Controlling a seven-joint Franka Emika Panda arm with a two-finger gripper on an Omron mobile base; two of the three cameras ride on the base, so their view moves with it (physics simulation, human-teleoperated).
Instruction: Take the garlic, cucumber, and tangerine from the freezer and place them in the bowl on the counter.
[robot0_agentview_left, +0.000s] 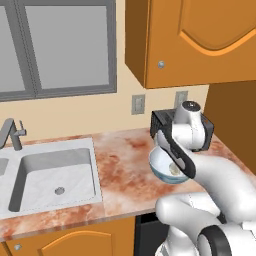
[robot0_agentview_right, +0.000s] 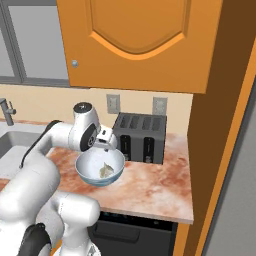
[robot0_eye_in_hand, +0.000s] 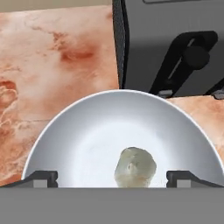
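The garlic (robot0_eye_in_hand: 135, 168) lies in the bowl (robot0_agentview_right: 86, 168), which sits on the counter (robot0_agentview_right: 160, 185) just before the toaster (robot0_agentview_right: 141, 136), right of the sink (robot0_agentview_left: 50, 177).

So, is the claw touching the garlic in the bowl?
Apart. In the hand view the garlic lies in the bowl, and the open claw has white bowl showing between each fingertip and the garlic.

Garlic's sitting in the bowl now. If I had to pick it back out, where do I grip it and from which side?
Come straight down over the bowl; its walls block any sideways approach. Close the open gripper across the widest part of the garlic, which lies loose on the bowl's floor.
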